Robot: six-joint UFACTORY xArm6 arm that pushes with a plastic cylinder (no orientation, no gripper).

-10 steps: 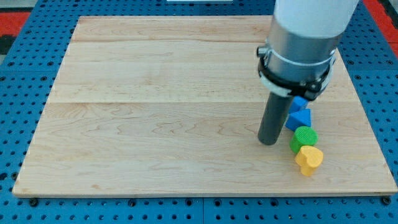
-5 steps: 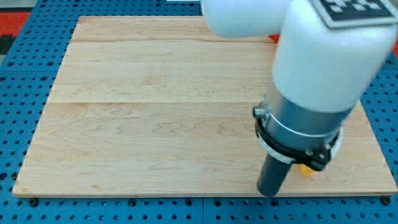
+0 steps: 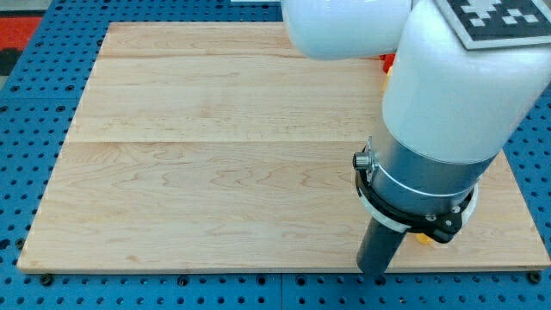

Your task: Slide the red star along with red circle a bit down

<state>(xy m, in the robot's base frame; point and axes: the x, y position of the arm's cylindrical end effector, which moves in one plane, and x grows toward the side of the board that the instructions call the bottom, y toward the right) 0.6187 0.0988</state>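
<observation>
My tip (image 3: 373, 271) rests at the bottom edge of the wooden board (image 3: 215, 155), right of centre. A small piece of a red block (image 3: 387, 61) shows at the view's top right, just under the white arm; its shape cannot be made out. I cannot tell whether it is the red star or the red circle, and the other red block is hidden. A sliver of the yellow block (image 3: 423, 237) shows just right of my tip, below the arm's collar. The arm's body hides the blue and green blocks.
The white and grey arm (image 3: 448, 112) fills the right side of the view. A blue pegboard (image 3: 26, 172) surrounds the board.
The arm has swung down toward the view's bottom, taking my tip from beside the blue and green blocks to the bottom edge. It now covers those blocks. A red block has come into sight at top right.
</observation>
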